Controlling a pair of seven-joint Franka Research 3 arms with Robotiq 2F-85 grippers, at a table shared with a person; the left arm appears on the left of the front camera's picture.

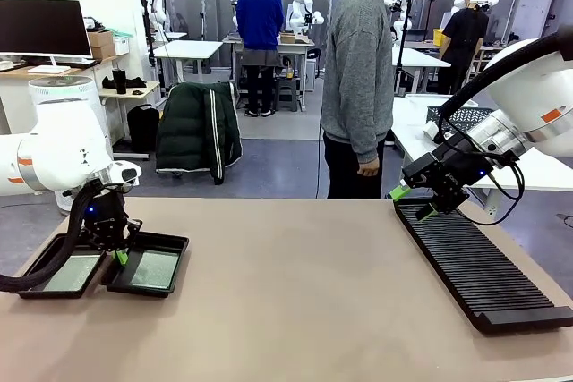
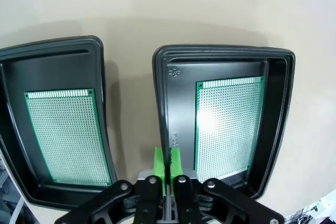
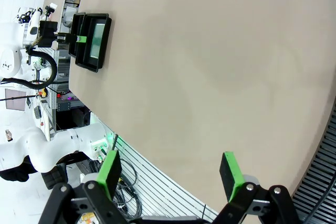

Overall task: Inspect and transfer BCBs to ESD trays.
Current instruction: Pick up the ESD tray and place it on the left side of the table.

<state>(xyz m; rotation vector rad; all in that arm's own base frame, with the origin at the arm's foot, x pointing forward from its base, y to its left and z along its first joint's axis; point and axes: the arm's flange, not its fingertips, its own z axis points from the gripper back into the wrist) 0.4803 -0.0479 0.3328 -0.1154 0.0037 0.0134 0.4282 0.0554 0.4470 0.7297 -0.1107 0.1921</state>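
BCBs both lay flat in the ESD trays at the left end of the desk point(image 1: 295, 310): one board point(image 2: 67, 135) in one tray point(image 2: 58, 56), the other board point(image 2: 227, 127) in the neighbouring tray point(image 2: 278, 124). Trays side by side, rims clearly apart, long sides parallel. In the left wrist view, boards' long axes ran away from the camera, in line with the fingers.

Left gripper point(image 2: 167, 163) low over the strip between the two trays, green pads pressed together on the inner rim of the tray with the brighter board, or just above that rim; contact could not be told. Jaws closed, holding no board. Nearer board lay just to one side of the pads, across the tray wall; the other farther off on the opposite side.

Right gripper point(image 1: 414, 203) hovered above the far end of the black slotted rack point(image 1: 483, 270) at the right of the desk, jaws spread wide and empty. Well apart from trays and boards, with the bare middle of the desk between.

Person point(image 1: 358, 87) stood at the far edge, arm hanging, hands off the desk.

Judgement: transfer looked finished or nearly so. Any further move on boards or trays belonged to the left arm, by far the nearer.
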